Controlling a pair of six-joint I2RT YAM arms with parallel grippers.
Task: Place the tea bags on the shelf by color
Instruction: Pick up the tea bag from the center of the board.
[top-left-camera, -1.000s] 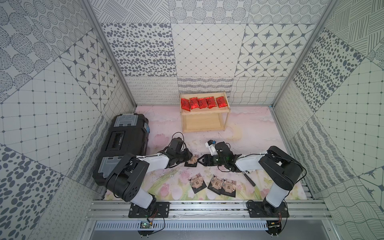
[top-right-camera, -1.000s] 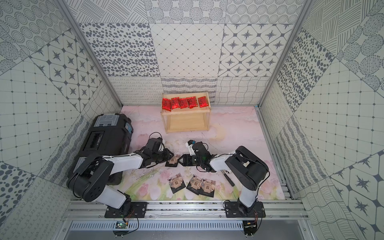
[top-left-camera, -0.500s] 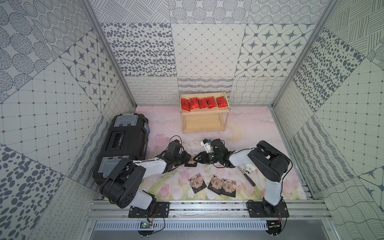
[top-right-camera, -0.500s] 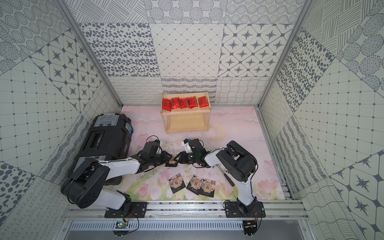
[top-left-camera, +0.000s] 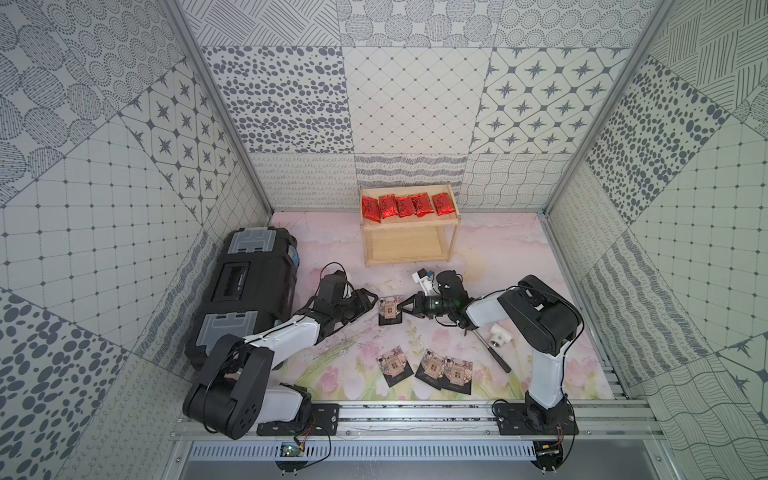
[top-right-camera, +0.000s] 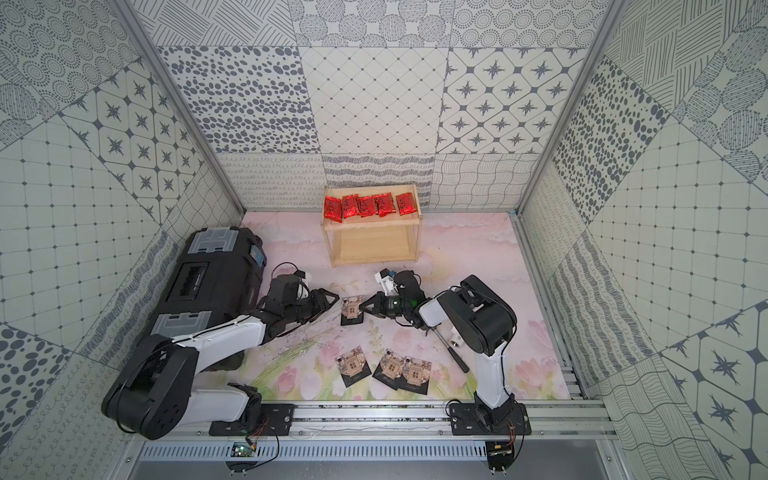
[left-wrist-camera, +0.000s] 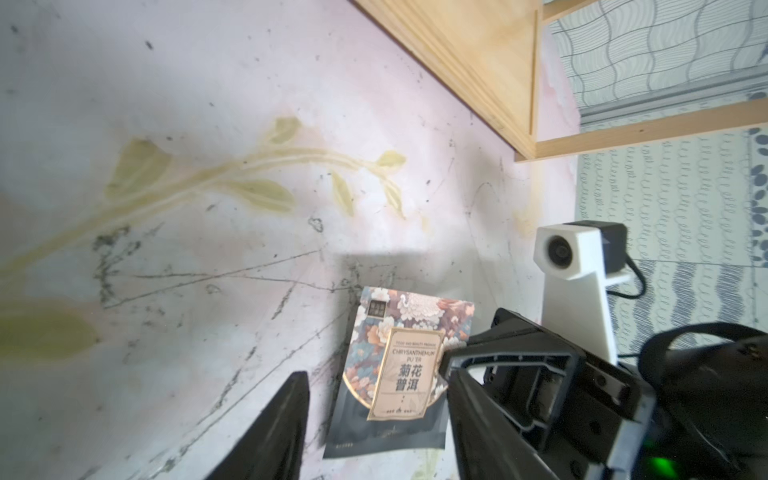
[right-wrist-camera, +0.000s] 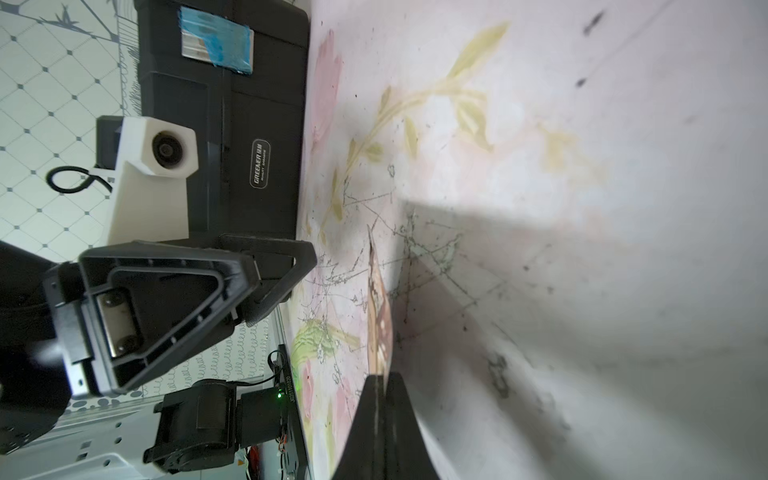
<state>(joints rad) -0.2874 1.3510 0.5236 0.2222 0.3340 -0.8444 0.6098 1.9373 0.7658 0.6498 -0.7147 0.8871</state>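
Because the right hand (top-left-camera: 403, 308) is clamped on just one edge of a dark bag (top-left-camera: 389, 310), the bag could slip out when the arm moves. In both top views the bag is in the middle of the desk (top-left-camera: 498, 253), between the two hands. The left hand (top-left-camera: 369, 301) is just beside it, with its fingers apart and nothing in them. If that hand does not back off, it could knock the bag loose. Five red bags (top-left-camera: 405, 205) fill the top of the shelf (top-left-camera: 407, 262), and its bottom board is bare. I think the dark bag belongs down there. That gap is low, so the bag could hit the top board or a post and fall. A bump could also push the red bags off. Three more dark bags (top-left-camera: 432, 368) lie flat near the front of the desk.

In the left wrist view, the bag leans up, and only a small bit of its side is pinched. A small grip like that may let it twist. I cannot tell if its low edge touches the desk.

In the right wrist view, the bag looks thin as a line, poking out from the shut fingers (right-wrist-camera: 376, 419). It may bend or flap. The open left hand sits close by, in front of a black box (right-wrist-camera: 249, 124).
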